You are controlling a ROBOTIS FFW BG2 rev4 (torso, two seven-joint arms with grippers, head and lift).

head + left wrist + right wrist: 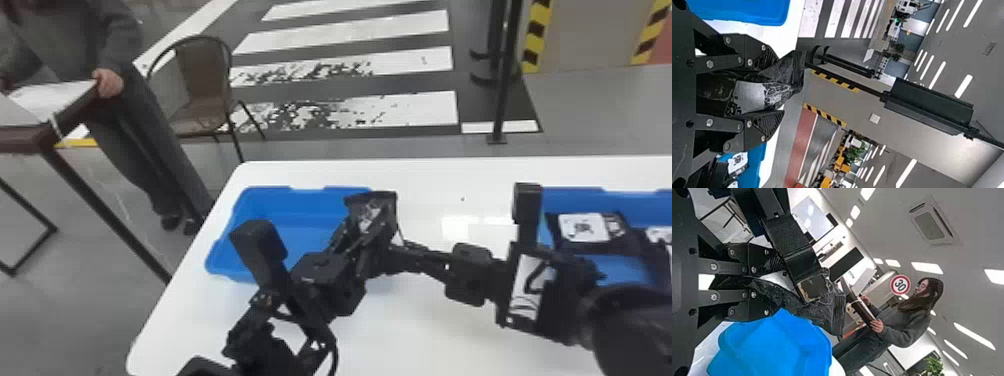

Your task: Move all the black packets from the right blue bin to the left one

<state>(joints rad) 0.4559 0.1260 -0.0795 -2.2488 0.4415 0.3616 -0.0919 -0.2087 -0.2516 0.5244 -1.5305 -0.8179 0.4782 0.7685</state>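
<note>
Worktable (450, 175): holds both bins
Left bin (300, 202): on its left part
Right bin (620, 202): on its right, packets (582, 227) inside
Chair (205, 75): behind, to the left
Desk (25, 137): left of the chair
Post (502, 95): behind, to the right

This looks like a large indoor test or demonstration hall: a crosswalk (350, 35) marked on the far floor (595, 105), black-and-yellow hazard stripes (536, 32) far right, a round road sign (900, 284), strip lights (927, 268) overhead.

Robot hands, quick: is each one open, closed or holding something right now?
Left hand: around a black packet; whether it grips can't be told.
Right hand: closed on a black packet.
</note>
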